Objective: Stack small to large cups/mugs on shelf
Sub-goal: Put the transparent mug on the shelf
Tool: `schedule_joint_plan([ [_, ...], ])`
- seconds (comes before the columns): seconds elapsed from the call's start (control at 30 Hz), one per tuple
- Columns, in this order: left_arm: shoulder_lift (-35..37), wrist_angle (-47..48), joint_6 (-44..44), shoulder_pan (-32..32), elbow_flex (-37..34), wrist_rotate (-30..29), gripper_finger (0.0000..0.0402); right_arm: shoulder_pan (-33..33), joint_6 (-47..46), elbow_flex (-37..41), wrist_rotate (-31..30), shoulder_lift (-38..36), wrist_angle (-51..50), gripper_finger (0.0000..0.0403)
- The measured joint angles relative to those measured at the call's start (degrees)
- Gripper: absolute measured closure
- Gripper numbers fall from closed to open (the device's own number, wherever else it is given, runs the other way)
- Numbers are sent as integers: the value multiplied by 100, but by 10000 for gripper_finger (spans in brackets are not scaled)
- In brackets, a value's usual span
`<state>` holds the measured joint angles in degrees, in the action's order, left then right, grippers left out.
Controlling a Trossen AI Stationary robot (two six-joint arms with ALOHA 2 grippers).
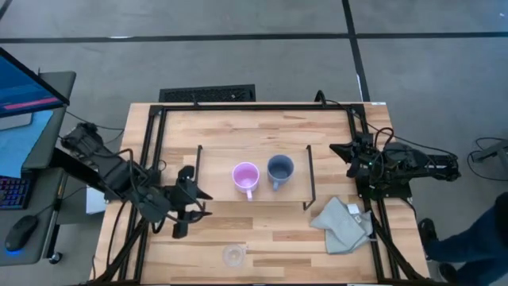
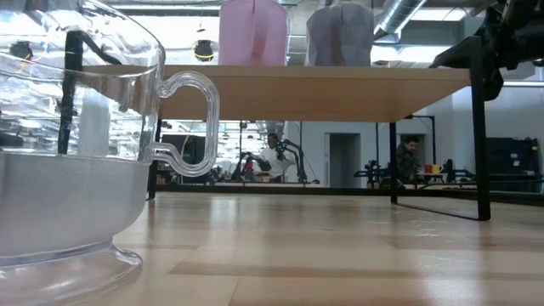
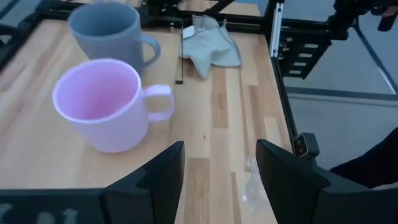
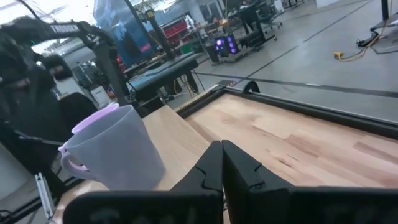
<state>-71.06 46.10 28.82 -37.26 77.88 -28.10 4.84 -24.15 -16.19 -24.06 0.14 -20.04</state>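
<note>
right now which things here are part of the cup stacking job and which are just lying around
Part of the job:
pink mug
blue-grey mug
clear glass cup
shelf

Just lying about:
grey cloth
keyboard
mouse

Matt pink mug (image 1: 245, 175), matt blue-grey mug (image 1: 279, 168), clear glossy glass cup (image 1: 232, 255), light wooden shelf (image 1: 214, 163)

Bright, even light; perhaps slight blur.

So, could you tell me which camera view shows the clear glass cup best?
The low view: the glass cup fills its near left, handle plain. The high view shows it small at the table's front edge; the left wrist view catches a faint part; the right wrist view misses it.
</note>
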Motion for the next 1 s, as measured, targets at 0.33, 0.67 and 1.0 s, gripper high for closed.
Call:
schedule_joint_plan([
  [0.33,-13,-1520,82,2,-1416,631,212,0,-301,0,1,0,-2,375],
  [0.67,-27,-2656,1124,-57,-2131,1119,212,0,-497,0,1,0,-16,374],
  [1.0,-34,-2956,1157,-529,-2270,490,212,0,-637,0,1,0,-49,380],
])
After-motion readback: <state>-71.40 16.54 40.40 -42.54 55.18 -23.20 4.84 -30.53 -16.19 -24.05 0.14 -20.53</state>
